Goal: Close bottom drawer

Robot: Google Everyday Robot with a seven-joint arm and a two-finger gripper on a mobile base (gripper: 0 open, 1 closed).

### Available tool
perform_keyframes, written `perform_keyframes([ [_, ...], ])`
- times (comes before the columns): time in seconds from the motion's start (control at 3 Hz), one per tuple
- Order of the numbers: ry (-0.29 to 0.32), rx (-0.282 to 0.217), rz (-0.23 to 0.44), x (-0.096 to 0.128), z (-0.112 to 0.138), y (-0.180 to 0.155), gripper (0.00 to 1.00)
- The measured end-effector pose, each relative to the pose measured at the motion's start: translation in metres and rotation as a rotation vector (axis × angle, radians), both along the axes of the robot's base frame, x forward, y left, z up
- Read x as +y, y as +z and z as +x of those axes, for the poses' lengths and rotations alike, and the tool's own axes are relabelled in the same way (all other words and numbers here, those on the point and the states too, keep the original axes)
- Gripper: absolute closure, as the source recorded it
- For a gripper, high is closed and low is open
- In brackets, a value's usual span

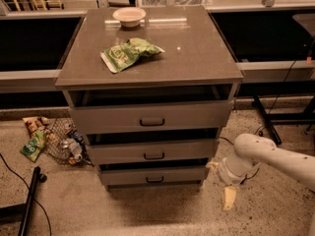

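The bottom drawer (153,175) is the lowest of three grey drawers in the cabinet (150,58). Its flat front carries a small dark pull handle (154,179), and a dark gap shows above it. The middle drawer (153,151) and top drawer (150,117) also show gaps above their fronts. My gripper (220,181) is at the end of the white arm, low on the floor side, just right of the bottom drawer's right end. One pale finger (229,198) points down, another small one (212,165) points toward the cabinet corner.
A green chip bag (129,53) and a white bowl (129,16) lie on the cabinet top. A wire basket with snack packets (54,141) sits on the floor at the left. A dark pole (29,200) lies at bottom left. Cables and a stand foot (268,117) are at the right.
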State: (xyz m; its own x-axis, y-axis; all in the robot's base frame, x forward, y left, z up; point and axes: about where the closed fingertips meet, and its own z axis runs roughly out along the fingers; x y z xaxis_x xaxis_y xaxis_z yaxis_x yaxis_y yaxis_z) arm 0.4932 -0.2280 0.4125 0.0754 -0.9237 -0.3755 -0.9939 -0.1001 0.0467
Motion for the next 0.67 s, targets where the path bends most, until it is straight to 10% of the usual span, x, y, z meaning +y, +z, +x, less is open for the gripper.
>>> perform_keyframes([
  [0.33,0.0,-0.073,-0.124,-0.025,-0.0076,0.0819,0.0],
  [0.67,0.0,-0.073,-0.124,-0.0251,-0.0076,0.082,0.0],
])
